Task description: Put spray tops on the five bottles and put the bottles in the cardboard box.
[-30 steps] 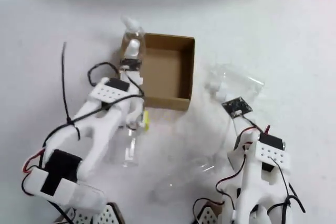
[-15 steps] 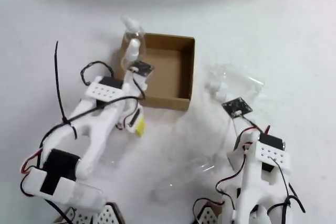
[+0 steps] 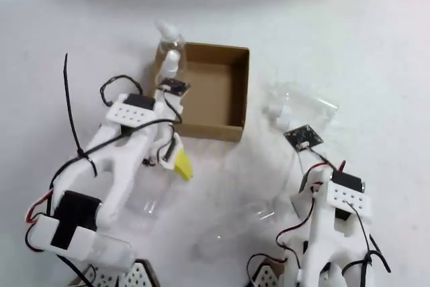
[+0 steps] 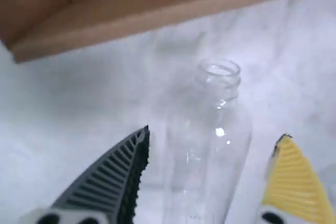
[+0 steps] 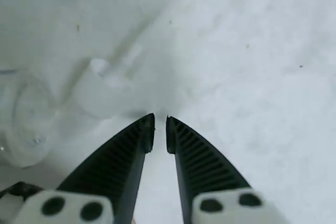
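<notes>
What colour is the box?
Brown; the cardboard box shows best in the high view.

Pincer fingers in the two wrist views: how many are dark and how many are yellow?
Dark fingers: 3
Yellow fingers: 1
Total: 4

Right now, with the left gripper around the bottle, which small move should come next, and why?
Probably close the left gripper on the clear bottle: its fingers stand open on both sides of the body, and the neck has no spray top yet.
</notes>
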`<act>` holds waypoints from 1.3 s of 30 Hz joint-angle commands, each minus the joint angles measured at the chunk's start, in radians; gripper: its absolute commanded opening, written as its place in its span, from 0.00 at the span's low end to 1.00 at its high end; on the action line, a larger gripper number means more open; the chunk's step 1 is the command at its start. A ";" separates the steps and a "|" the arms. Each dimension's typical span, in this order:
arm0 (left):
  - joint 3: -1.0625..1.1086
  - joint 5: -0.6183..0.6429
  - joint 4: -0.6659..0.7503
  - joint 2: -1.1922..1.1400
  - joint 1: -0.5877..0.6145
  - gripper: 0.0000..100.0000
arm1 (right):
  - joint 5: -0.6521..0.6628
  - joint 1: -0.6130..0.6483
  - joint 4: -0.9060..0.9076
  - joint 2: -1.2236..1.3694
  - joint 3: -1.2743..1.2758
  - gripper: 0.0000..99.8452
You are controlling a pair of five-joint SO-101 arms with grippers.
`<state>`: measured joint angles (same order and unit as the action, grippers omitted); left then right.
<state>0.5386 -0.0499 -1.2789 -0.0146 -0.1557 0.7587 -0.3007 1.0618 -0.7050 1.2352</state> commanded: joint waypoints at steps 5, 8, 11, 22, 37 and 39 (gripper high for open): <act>-0.025 0.075 0.044 0.007 0.008 0.35 | 0.011 0.010 -0.013 -0.019 -0.005 0.02; -0.012 0.080 0.055 0.005 0.002 0.35 | 0.011 0.010 -0.013 -0.019 -0.005 0.02; -0.012 0.074 0.055 0.005 0.002 0.34 | 0.011 0.010 -0.013 -0.019 -0.005 0.02; 0.032 0.025 0.103 0.010 -0.051 0.33 | 0.011 0.010 -0.013 -0.018 -0.005 0.02; 0.029 -0.074 0.103 0.013 -0.058 0.09 | 0.011 0.010 -0.013 -0.018 -0.005 0.02; 0.025 -0.095 0.101 0.013 -0.051 0.08 | 0.011 0.010 -0.013 -0.018 -0.005 0.02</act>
<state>0.5785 -0.0944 -1.1945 -0.0146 -0.1972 0.7587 -0.2992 1.0618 -0.7050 1.2352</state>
